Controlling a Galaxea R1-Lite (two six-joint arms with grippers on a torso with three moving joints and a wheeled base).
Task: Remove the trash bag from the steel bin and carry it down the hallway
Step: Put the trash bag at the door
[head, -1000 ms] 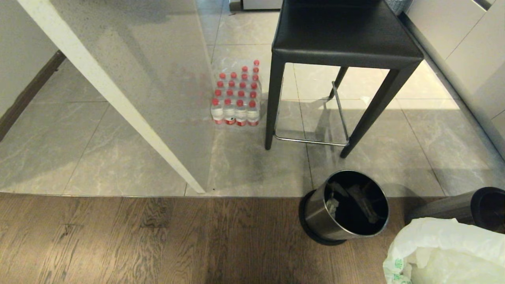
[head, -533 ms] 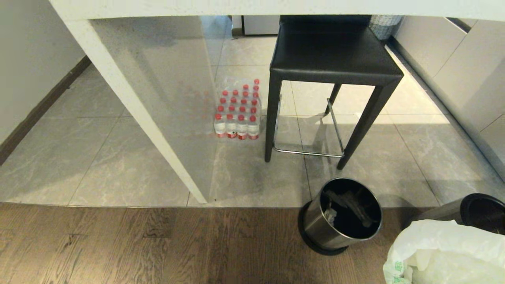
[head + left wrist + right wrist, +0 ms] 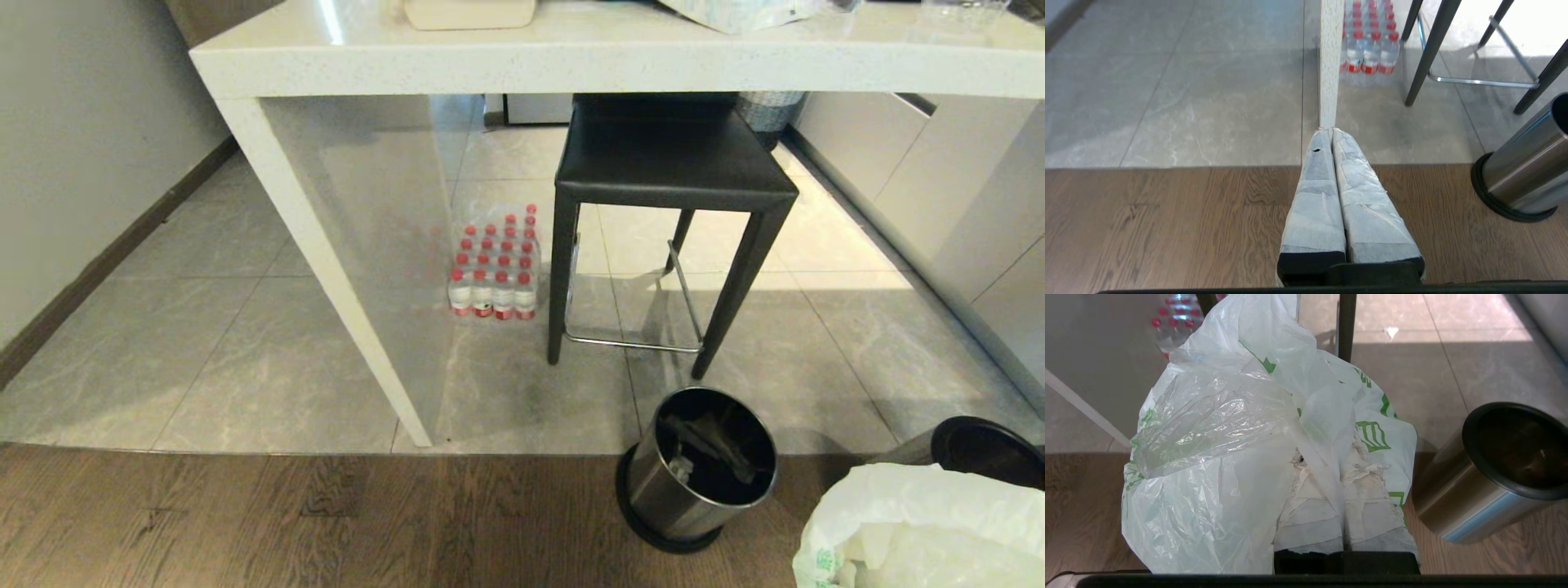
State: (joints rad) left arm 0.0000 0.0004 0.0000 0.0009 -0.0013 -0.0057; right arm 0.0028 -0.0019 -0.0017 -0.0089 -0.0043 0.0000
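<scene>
I am holding the trash bag (image 3: 1216,457) in the right claw (image 3: 1343,457), whose taped fingers are pinched shut on a fold of the thin plastic; the bag is hanging at the near right of the head view, clear of the steel bin (image 3: 698,469); the bin is standing on the wood floor (image 3: 245,523) just beside the tile edge, with dark scraps lying inside it; a second steel cylinder (image 3: 1490,477) is sitting to the right of the bag. The left claw (image 3: 1333,134) is hanging closed and empty over the wood floor, to the left of the bin. The white table (image 3: 571,57), the black stool (image 3: 669,163) and a pack of water bottles (image 3: 494,269) are lying farther off. I am judging the removal done; the carry along the hallway is remaining, and no passage is showing yet.
</scene>
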